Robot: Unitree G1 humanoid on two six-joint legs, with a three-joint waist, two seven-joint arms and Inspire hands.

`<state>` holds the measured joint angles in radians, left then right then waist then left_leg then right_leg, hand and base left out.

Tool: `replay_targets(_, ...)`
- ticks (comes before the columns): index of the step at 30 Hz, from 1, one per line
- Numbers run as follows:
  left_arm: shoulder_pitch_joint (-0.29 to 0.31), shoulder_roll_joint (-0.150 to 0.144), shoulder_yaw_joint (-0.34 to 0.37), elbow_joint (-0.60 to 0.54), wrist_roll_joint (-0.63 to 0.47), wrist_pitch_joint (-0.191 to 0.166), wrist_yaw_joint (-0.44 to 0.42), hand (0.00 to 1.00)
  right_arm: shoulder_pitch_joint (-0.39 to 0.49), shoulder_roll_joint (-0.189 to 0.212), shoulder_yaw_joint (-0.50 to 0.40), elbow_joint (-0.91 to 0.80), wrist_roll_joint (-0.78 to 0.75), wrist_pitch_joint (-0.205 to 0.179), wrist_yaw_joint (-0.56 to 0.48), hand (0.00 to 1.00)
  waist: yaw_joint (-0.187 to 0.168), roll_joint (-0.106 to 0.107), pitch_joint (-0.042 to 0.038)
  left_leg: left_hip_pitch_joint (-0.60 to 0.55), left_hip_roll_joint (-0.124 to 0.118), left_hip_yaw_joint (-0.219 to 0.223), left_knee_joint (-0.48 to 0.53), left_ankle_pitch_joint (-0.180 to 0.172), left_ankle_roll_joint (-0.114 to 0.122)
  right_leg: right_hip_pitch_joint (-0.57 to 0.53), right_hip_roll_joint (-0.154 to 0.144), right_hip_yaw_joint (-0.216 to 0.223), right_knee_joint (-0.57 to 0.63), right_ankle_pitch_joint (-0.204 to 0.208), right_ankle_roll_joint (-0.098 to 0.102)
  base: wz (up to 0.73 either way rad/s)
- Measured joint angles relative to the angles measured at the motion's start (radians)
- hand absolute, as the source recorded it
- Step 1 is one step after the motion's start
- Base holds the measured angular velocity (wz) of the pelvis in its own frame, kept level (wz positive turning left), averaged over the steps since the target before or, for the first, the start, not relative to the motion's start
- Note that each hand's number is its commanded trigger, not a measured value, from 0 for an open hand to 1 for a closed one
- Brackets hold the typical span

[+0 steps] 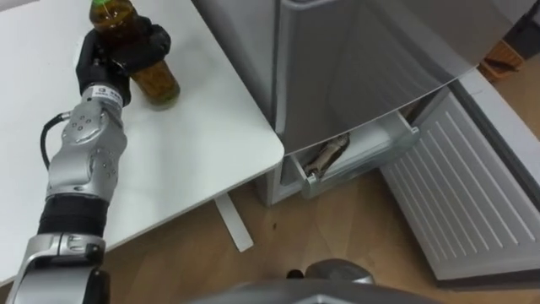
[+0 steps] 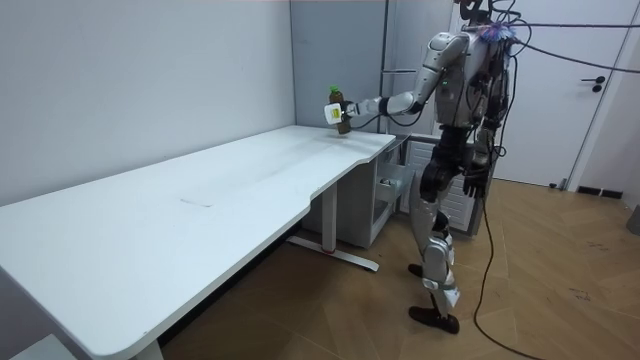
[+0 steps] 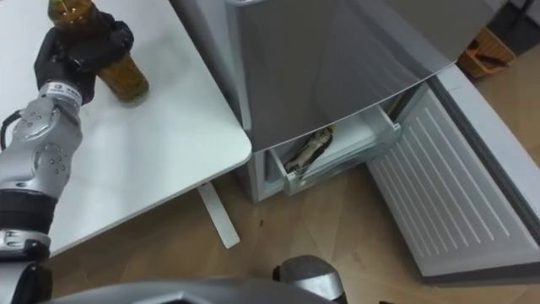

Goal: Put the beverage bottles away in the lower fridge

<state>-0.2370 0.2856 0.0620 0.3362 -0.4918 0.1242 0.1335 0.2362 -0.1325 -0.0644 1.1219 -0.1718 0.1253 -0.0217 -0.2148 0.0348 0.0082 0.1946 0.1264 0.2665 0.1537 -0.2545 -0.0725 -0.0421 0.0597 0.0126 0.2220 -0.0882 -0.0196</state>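
The drink bottle (image 1: pixel 157 78) is upright at the upper left of the frame, over the desk (image 1: pixel 194 152). The left hand (image 1: pixel 114 57) has its fingers curled round the bottle's middle. The open lower fridge drawer (image 1: pixel 359 156) lies to its lower right, past the desk's corner. The right hand (image 2: pixel 474 185) hangs at the robot's side.

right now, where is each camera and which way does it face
Left eye view: on the robot's head, looking down at the table corner and open fridge drawer; left arm shows, left hand curled round the bottle.
Right eye view: same head, just beside; same scene and arm.
Room view: stands off beyond the table's far end, facing the whole robot; right hand hangs at its side.
All share the bottle and table.
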Motion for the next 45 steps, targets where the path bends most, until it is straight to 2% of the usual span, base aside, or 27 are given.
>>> replay_targets(2, 0.0, 0.0, 0.0, 0.0, -0.007, 0.0, -0.011, 1.0, -0.002, 0.0, 0.001, 0.0, 0.0, 0.001, 0.004, 0.0, 0.001, 0.005, -0.0044, -0.001, -0.002, 0.0, 0.003, 0.002, 0.002, 0.0, -0.003, -0.001, 0.004, 0.0, 0.0, 0.07)
replay_targets(10, 0.0, -0.002, -0.005, 0.0, -0.007, 0.001, -0.029, 1.0, -0.01, 0.0, 0.004, 0.003, 0.006, 0.006, 0.022, 0.0, 0.016, -0.001, -0.0067, 0.004, -0.005, 0.0, 0.017, 0.004, 0.006, -0.001, -0.009, -0.006, 0.035, -0.008, -0.001, 0.02)
replay_targets(13, 0.0, -0.004, -0.029, -0.007, -0.006, 0.001, -0.029, 1.0, -0.009, 0.0, 0.005, 0.002, 0.006, 0.007, 0.022, 0.0, 0.029, -0.004, -0.0078, 0.007, -0.008, -0.002, 0.018, 0.004, 0.006, -0.001, -0.012, -0.007, 0.037, -0.016, 0.001, 0.0)
replay_targets(16, 0.001, -0.038, -0.033, -0.034, -0.007, 0.001, -0.029, 1.0, -0.026, -0.001, 0.005, 0.0, 0.007, 0.006, 0.021, 0.0, 0.037, -0.004, -0.008, 0.005, -0.01, -0.002, 0.018, 0.004, 0.007, -0.002, -0.015, -0.007, 0.036, -0.015, 0.002, 0.0)
replay_targets(20, 0.003, -0.044, -0.07, -0.106, -0.01, 0.001, -0.038, 1.0, -0.04, -0.003, 0.005, -0.054, 0.013, -0.004, 0.022, 0.0, 0.049, -0.004, -0.0085, 0.0, -0.012, -0.005, 0.017, 0.005, 0.007, -0.002, -0.02, -0.015, 0.036, -0.01, 0.004, 0.01)
replay_targets(24, 0.041, -0.043, -0.08, -0.261, -0.01, 0.001, -0.09, 1.0, -0.04, -0.007, 0.005, -0.121, 0.014, -0.008, 0.012, 0.0, 0.06, -0.004, -0.0084, -0.004, -0.015, -0.009, 0.016, 0.005, 0.008, -0.002, -0.025, -0.027, 0.029, -0.01, 0.005, 0.03)
replay_targets(28, 0.042, -0.043, -0.096, -0.33, -0.02, 0.001, -0.127, 1.0, -0.045, -0.009, 0.013, -0.159, 0.052, -0.021, -0.008, 0.0, 0.08, -0.004, -0.0084, -0.009, -0.015, -0.011, 0.016, 0.005, 0.008, -0.002, -0.027, -0.032, 0.022, -0.011, 0.007, 0.03)
replay_targets(34, 0.054, -0.047, -0.16, -0.354, -0.107, 0.001, -0.214, 1.0, -0.08, -0.014, 0.082, -0.211, 0.097, -0.041, -0.018, 0.0, 0.089, -0.021, -0.0041, -0.022, -0.015, -0.021, 0.013, 0.006, 0.01, -0.001, -0.031, -0.048, 0.014, -0.014, 0.009, 0.12)
replay_targets(39, 0.091, -0.051, -0.181, -0.384, -0.138, 0.001, -0.272, 1.0, -0.089, -0.014, 0.09, -0.264, 0.088, -0.049, 0.011, 0.0, 0.088, -0.028, -0.0084, -0.033, -0.015, -0.02, 0.014, 0.006, 0.01, -0.001, -0.037, -0.065, -0.001, -0.013, 0.01, 0.05)
replay_targets(41, 0.094, -0.05, -0.203, -0.394, -0.192, 0.001, -0.297, 1.0, -0.091, -0.019, 0.114, -0.29, 0.103, -0.052, 0.018, 0.0, 0.093, -0.028, -0.0085, -0.043, -0.016, -0.022, 0.015, 0.006, 0.01, -0.005, -0.041, -0.073, -0.002, -0.013, 0.01, 0.11)
replay_targets(43, 0.102, -0.046, -0.226, -0.395, -0.197, -0.001, -0.325, 1.0, -0.094, -0.019, 0.134, -0.302, 0.102, -0.062, 0.033, 0.0, 0.1, -0.027, -0.0087, -0.043, -0.015, -0.026, 0.014, 0.006, 0.01, -0.003, -0.041, -0.078, -0.004, -0.013, 0.01, 0.06)
replay_targets(45, 0.14, -0.041, -0.254, -0.395, -0.197, -0.001, -0.381, 1.0, -0.098, -0.021, 0.152, -0.318, 0.102, -0.073, 0.058, 0.0, 0.104, -0.019, -0.0127, -0.043, -0.015, -0.029, 0.015, 0.006, 0.01, 0.0, -0.042, -0.083, -0.006, -0.013, 0.011, 0.04)
